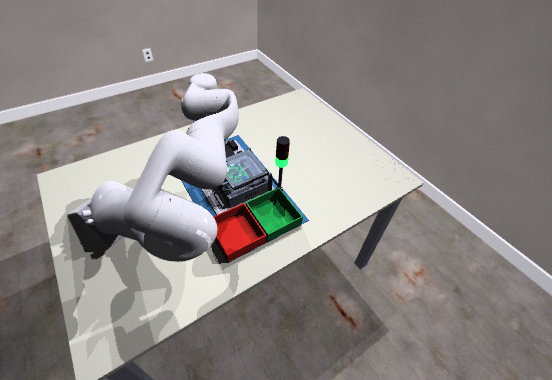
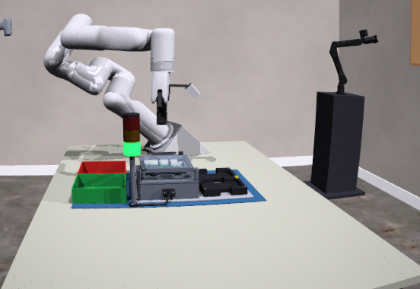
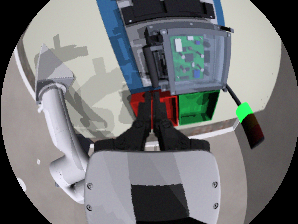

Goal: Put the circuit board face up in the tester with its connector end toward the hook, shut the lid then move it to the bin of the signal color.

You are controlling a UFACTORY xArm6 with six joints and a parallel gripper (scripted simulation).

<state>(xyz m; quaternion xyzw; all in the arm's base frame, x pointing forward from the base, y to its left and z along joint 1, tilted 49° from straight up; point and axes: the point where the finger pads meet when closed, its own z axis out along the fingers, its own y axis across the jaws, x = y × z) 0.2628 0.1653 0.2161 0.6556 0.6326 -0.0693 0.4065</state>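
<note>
Board (image 3: 194, 56) seen under shut lid (image 3: 200, 82) | tower (image 2: 132, 148) lit green | gripper (image 2: 161, 120) clenched, nothing held | judged light, stiff, fragile; best gripped by long edges
</note>
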